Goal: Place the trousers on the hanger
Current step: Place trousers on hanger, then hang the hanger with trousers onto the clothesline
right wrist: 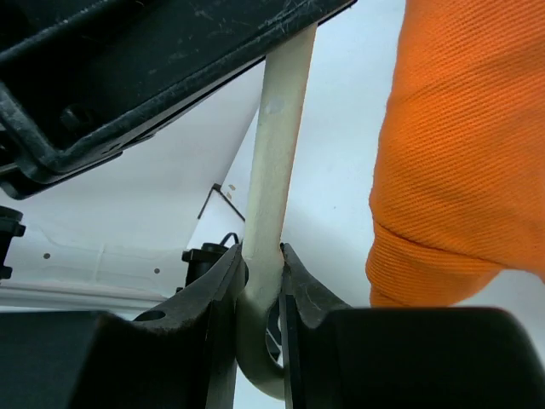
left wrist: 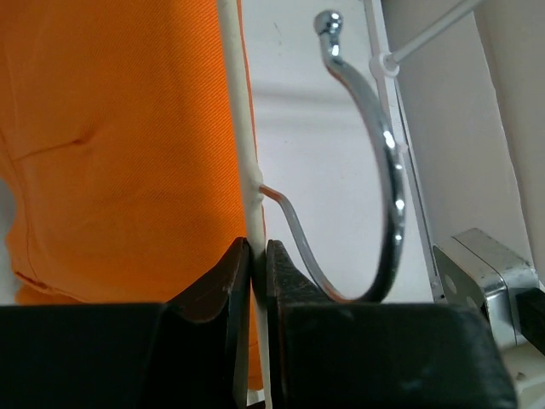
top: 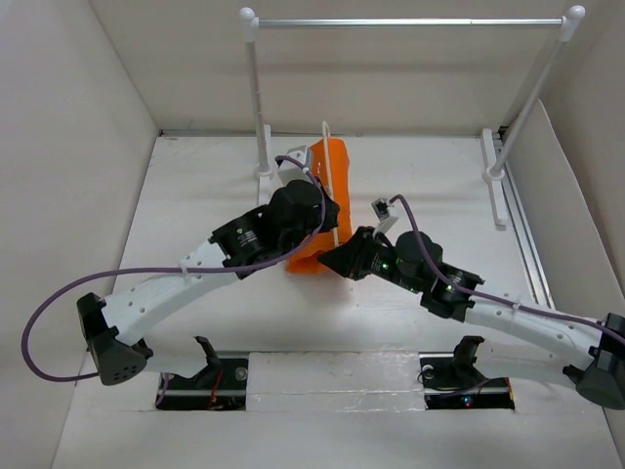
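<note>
The orange trousers (top: 328, 200) hang folded over the cream-white hanger (top: 330, 166), held upright mid-table. My left gripper (top: 317, 213) is shut on the hanger's thin bar (left wrist: 252, 170) near its silver hook (left wrist: 387, 162), with the trousers (left wrist: 119, 145) just left of the jaws. My right gripper (top: 332, 260) is shut on the hanger's lower corner (right wrist: 274, 170), where the bar curves below the jaws; the trousers (right wrist: 460, 145) hang to the right of it. The left gripper's black body (right wrist: 153, 60) fills the top of the right wrist view.
A rack with white posts (top: 258, 98) and a silver bar (top: 410, 21) stands at the back of the table. Its right post (top: 527, 103) leans near the right wall. White walls close in left, right and back.
</note>
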Action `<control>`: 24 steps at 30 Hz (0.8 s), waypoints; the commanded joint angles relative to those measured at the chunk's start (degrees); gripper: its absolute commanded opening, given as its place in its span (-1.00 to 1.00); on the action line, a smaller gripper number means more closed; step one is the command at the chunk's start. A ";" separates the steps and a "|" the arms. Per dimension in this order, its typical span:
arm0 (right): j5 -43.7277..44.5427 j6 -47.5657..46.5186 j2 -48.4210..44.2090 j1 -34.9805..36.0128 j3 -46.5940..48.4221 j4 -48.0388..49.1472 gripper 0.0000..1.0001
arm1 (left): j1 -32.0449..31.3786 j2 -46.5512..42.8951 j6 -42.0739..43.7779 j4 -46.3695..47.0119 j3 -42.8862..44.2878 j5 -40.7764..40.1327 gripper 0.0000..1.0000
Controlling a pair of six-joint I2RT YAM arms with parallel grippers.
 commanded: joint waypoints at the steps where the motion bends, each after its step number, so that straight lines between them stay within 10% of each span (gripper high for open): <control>1: 2.97 -3.27 -3.89 0.62 1.27 5.24 -1.00 | 0.79 -2.70 0.52 7.18 3.77 2.76 -1.00; 9: -3.53 -3.71 -5.21 -4.91 6.55 3.83 -1.00 | 0.79 2.48 5.72 4.28 17.48 7.24 -0.05; 24: -22.07 1.91 -6.70 -24.75 10.49 14.46 -1.00 | 1.31 -0.05 12.30 0.49 24.71 3.03 0.13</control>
